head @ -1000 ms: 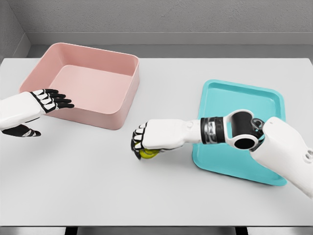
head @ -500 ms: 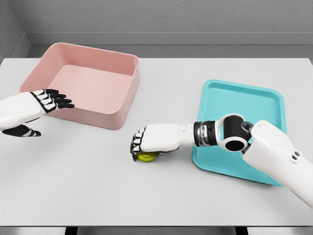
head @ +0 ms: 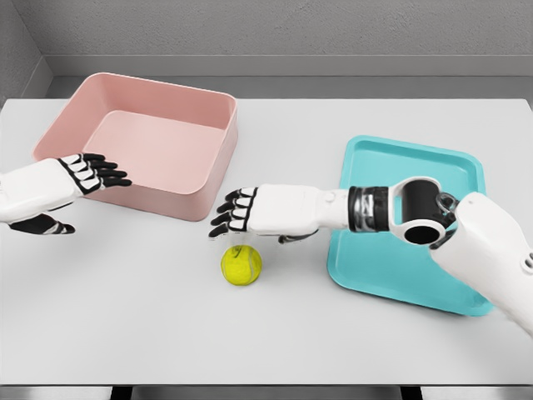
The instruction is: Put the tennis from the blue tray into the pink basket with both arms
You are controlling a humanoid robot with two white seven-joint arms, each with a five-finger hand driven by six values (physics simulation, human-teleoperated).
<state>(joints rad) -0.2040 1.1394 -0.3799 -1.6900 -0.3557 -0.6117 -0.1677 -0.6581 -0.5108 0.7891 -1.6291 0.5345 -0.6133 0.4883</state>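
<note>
A yellow-green tennis ball [head: 241,266] lies on the white table, between the pink basket [head: 148,142] and the blue tray [head: 414,220]. My right hand [head: 233,213] hovers just above and behind the ball, fingers spread, holding nothing. Its arm reaches leftward across the tray's middle and near-right part. My left hand [head: 92,173] is open at the left, in front of the basket's near-left wall. The basket and tray hold nothing.
The white table [head: 275,333] stretches wide in front of the ball. A grey wall runs behind the table's far edge.
My right hand set the ball down on the table, opened its fingers and lifted off it. The left hand shifted slightly to the right.
</note>
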